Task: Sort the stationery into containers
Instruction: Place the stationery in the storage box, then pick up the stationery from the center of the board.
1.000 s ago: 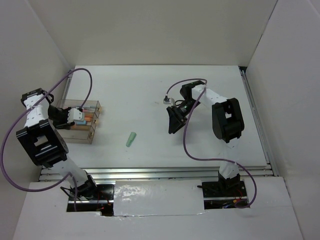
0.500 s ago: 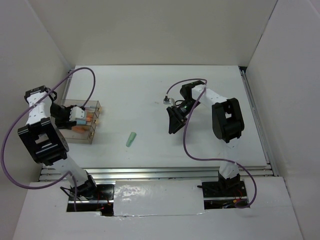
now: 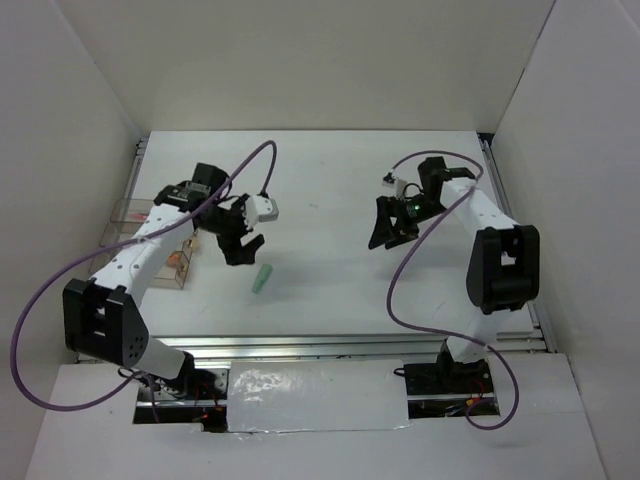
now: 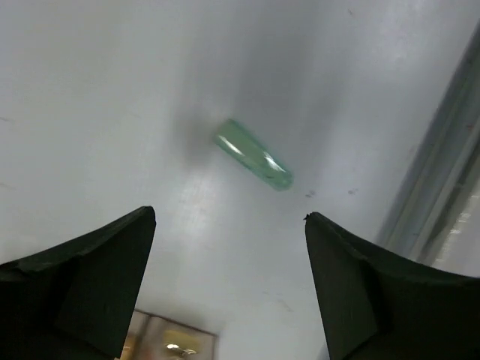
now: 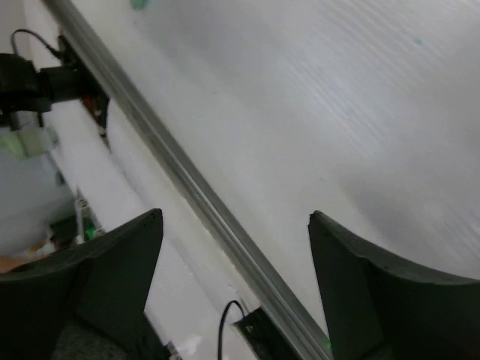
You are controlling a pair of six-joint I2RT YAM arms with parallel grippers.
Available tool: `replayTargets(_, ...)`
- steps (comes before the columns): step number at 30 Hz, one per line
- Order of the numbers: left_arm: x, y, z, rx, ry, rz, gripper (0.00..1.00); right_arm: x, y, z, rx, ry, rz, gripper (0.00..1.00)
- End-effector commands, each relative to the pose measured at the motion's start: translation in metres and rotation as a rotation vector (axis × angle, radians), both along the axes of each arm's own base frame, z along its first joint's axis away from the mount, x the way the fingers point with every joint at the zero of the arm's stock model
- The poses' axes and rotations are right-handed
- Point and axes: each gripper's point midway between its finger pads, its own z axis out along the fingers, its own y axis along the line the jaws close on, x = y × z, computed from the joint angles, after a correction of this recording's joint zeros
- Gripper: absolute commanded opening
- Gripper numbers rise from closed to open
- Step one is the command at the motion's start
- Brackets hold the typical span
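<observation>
Nearest the front edge: one pale green, short, tapered plastic stationery piece (image 3: 262,279) lies flat on the white desk (image 3: 330,310). It's the only loose item I can see. It sits left of centre, with its long axis roughly front-to-back and slightly tilted.

Just behind it and a touch to its left are the left jaws, at the end of the left arm (image 3: 140,255). They are spread wide, hold nothing and aren't touching the piece.

In the left wrist view the green piece (image 4: 253,155) lies ahead of the two dark fingers (image 4: 82,285). It is about centred in the gap, a shade toward the right-hand finger. Its axis runs diagonal to the line between the fingertips, neither square across nor in line.

My read of the next move: bring the jaws forward and down over it, plus some wrist roll so they close across the narrow width. Pinched on the diagonal, a small round thing like this could squirt out.

Further back on the left are the clear plastic joined box containers (image 3: 130,212), partly under the left forearm. Orange pieces (image 3: 178,262) show inside. The drop point is therefore left and back from the green piece.

Farthest are the right jaws on the right arm (image 3: 480,230), well apart to the right. They are wide open and empty. Between the fingers (image 5: 82,277), that wrist view shows bare desk and the metal front rail (image 5: 187,195).

The left arm is clearly the nearer one.
</observation>
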Motion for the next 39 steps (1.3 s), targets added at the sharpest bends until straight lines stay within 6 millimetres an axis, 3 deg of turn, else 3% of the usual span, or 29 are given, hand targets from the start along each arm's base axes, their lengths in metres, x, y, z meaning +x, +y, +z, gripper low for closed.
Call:
replayTargets(1, -0.018, -0.003, -0.043, -0.027, 0.244, 0.265, 0.99, 0.017, -0.03, 0.006, -0.087, -0.117, -0.15, 0.88)
replayTargets(2, -0.018, -0.012, -0.049, -0.06, 0.298, 0.342, 0.99, 0.019, -0.041, 0.009, -0.099, -0.131, -0.195, 0.89)
replayTargets(5, -0.019, -0.012, -0.069, -0.053, 0.347, 0.44, 0.99, 0.018, -0.053, 0.013, -0.115, -0.151, -0.238, 0.91)
replayTargets(6, -0.012, -0.014, -0.072, -0.071, 0.342, 0.49, 0.99, 0.02, -0.065, 0.012, -0.114, -0.143, -0.28, 0.91)
replayTargets(9, -0.006, -0.011, -0.086, -0.072, 0.327, 0.577, 0.99, 0.017, -0.07, 0.014, -0.089, -0.139, -0.295, 0.91)
replayTargets(13, -0.001, -0.01, -0.104, 0.011, 0.271, 0.643, 0.99, 0.015, -0.07, 0.012, -0.081, -0.128, -0.291, 0.91)
replayTargets(20, 0.003, -0.01, -0.125, 0.092, 0.224, 0.696, 0.85, 0.015, -0.068, 0.012, -0.066, -0.117, -0.279, 0.91)
replayTargets(28, -0.005, -0.012, -0.149, 0.134, 0.268, 0.7, 0.7, 0.016, -0.068, 0.009, -0.063, -0.099, -0.277, 0.91)
replayTargets(39, -0.018, -0.024, -0.152, 0.079, 0.298, 0.672, 0.65, 0.015, -0.067, 0.005, -0.052, -0.084, -0.27, 0.91)
